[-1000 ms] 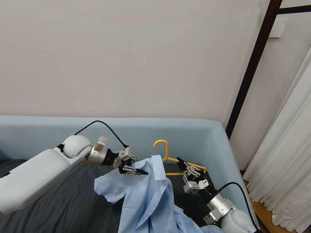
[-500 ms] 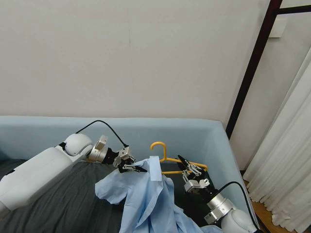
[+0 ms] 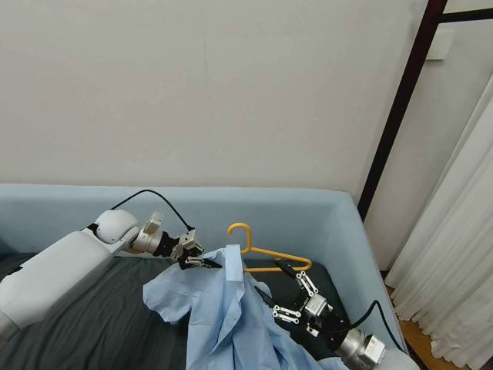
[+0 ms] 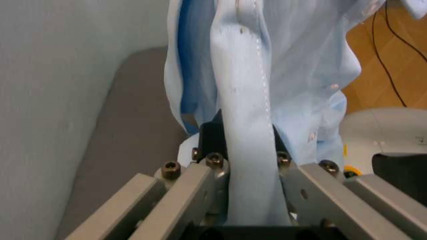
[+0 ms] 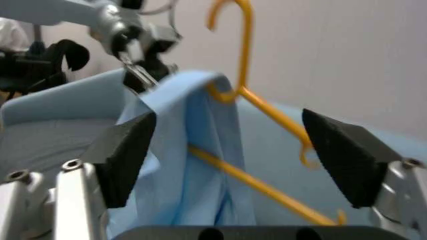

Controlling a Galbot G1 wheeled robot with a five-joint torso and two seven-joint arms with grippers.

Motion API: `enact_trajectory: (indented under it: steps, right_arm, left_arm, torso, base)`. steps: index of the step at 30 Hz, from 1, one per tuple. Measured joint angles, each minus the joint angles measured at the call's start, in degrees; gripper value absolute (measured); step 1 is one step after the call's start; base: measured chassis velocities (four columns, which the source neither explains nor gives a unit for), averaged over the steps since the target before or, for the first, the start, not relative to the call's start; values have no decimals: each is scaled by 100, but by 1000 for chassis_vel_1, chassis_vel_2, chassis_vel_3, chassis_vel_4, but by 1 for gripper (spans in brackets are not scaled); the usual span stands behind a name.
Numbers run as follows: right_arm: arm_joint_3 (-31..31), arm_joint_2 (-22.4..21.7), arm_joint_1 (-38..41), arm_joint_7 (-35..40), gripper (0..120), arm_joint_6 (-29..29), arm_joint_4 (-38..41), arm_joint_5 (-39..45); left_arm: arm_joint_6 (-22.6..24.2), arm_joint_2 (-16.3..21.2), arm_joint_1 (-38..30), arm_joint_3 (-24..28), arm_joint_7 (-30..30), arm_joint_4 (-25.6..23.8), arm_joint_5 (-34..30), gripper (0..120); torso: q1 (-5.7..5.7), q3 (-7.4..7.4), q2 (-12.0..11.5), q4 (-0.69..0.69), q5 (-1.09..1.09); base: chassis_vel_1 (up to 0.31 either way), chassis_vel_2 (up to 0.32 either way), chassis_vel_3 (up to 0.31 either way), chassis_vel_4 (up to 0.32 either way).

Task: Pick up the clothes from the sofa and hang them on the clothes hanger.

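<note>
R gripper [image 3: 283, 291] sits low and nearest, jaws wide, gripping nothing. The light blue shirt [image 3: 223, 308] hangs bunched above the sofa's dark seat [image 3: 92, 324], w/ its top draped over one arm of the orange hanger [image 5: 244, 50]; the other arm is bare. Beyond it, L gripper [image 3: 204, 262] has its jaws clamped on a shirt fold near the hook. Step looks like dressing the hanger. Next move prob needs R to leave the bare arm while L keeps hold of the cloth.

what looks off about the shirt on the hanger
The light blue shirt is bunched over one end of the yellow hanger, leaving its other arm bare and tilted. The left gripper pinches the fabric; the right gripper is open below.
</note>
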Motion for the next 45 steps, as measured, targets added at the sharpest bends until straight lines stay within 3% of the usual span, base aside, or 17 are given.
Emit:
enact_trajectory:
  steps: [1, 3, 6, 7, 12, 13, 16, 22, 28, 40, 45]
  right_arm:
    - [0, 0, 0, 0, 89, 0, 0, 0]
    - [-124, -3, 124, 78, 98, -401, -206, 774]
    - [-213, -8, 285, 620, 100, -1244, -363, 1450]
    - [-213, -8, 285, 620, 100, -1244, -363, 1450]
    - [-370, 97, 560, 1811, 100, -3272, -538, 2497]
    - [-370, 97, 560, 1811, 100, -3272, -538, 2497]
    - [-441, 442, 849, 2666, 100, -4419, -898, 3157]
    - [-595, 756, 1150, 2756, 100, -4853, -1594, 3172]
    - [-797, 917, 1286, 2298, 100, -4998, -2066, 2440]
    - [-1039, 911, 1276, 505, 100, -3992, -2449, 865]
    - [-1101, 890, 1234, 364, 86, -3982, -2426, 190]
  left_arm:
    - [0, 0, 0, 0, 0, 0, 0, 2]
    - [-38, 43, 143, -173, 136, 70, 155, 2]
    - [-77, 94, 376, -461, 222, 114, 313, 2]
    - [-77, 94, 376, -461, 222, 114, 313, 2]
    - [-111, 123, 776, -1044, 273, 142, 552, 2]
    - [-111, 123, 776, -1044, 273, 142, 552, 2]
    - [-126, 149, 1013, -1338, 479, 139, 768, 2]
    - [-164, 145, 1307, -1574, 543, 65, 902, 2]
    - [-228, 205, 1485, -1723, 542, -24, 919, 2]
    - [-310, 209, 1578, -1805, 541, 43, 977, 2]
    - [-324, 207, 1578, -1824, 551, 68, 986, 2]
  torso:
    - [0, 0, 0, 0, 0]
    - [0, 0, 0, 0, 1]
    - [0, 0, 0, 3, -1]
    - [0, 0, 0, 3, -1]
    - [0, 0, 0, -1, -1]
    - [0, 0, 0, -1, -1]
    - [0, 0, 0, 1, 0]
    - [0, 0, 0, 1, -1]
    - [0, 0, 0, 0, -1]
    - [0, 0, 1, 0, -1]
    - [0, 0, 0, 0, 0]
  base:
    - [0, 0, 0, 0]
    - [0, 0, 0, 0]
    - [0, 0, 0, 0]
    - [0, 0, 0, 0]
    - [0, 0, 0, 0]
    - [0, 0, 0, 0]
    - [0, 0, 0, 0]
    - [0, 0, 0, 0]
    - [0, 0, 0, 0]
    - [0, 0, 0, 0]
    - [0, 0, 0, 0]
